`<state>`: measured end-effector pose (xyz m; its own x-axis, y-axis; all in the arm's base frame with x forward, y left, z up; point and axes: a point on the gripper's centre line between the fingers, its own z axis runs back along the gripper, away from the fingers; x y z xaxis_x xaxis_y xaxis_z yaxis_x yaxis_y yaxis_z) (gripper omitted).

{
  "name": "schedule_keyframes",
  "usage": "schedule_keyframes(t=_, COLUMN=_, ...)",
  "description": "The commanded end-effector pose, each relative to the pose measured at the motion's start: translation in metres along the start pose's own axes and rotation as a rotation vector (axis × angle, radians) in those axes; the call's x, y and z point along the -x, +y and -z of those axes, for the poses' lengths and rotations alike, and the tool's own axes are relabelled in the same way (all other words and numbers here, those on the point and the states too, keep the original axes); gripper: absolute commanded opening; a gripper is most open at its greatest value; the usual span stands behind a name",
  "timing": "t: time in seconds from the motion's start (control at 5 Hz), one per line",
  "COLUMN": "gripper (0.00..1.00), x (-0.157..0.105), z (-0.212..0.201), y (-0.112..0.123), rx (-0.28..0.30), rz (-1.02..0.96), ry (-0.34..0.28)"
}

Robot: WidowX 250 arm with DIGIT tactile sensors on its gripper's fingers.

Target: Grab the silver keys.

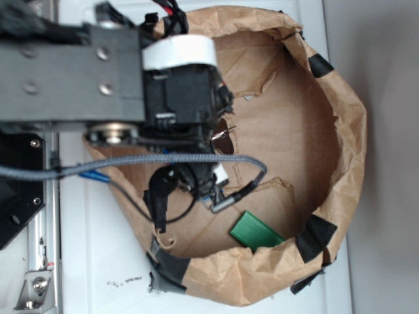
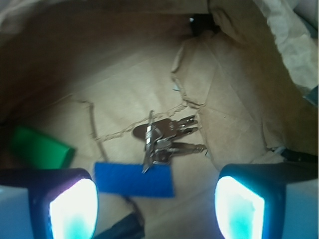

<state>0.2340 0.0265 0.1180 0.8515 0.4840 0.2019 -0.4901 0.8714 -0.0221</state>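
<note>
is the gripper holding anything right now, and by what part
Nothing is held. The gripper is open, its fingers apart, with the silver keys lying loose on the brown paper ahead of it.

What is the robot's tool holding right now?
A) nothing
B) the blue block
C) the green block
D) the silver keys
A: in the wrist view the tool is open, with the silver keys lying on the brown paper between and beyond its fingers.

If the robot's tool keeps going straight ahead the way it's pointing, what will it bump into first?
Probably the blue block, or the silver keys just beyond it. In the wrist view both lie between the open tool's fingers, on the brown paper. Depth is hard to judge.
</note>
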Motion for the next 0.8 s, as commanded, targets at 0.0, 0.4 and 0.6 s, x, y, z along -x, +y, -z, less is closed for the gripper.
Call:
schedule_keyframes(t=0.0, gripper=1.00, x=-0.031, z=0.023, y=0.000, rx=-0.061, rz=-0.070, ry=-0.047)
schedule_keyframes(t=0.4, gripper=1.00, x=-0.041, z=0.033, y=0.023, rx=-0.103, rz=-0.091, ry=-0.056)
schedule_keyframes(t=0.6, gripper=1.00, x=-0.038, z=0.045, y=0.015, rx=-0.084, rz=-0.086, ry=-0.056)
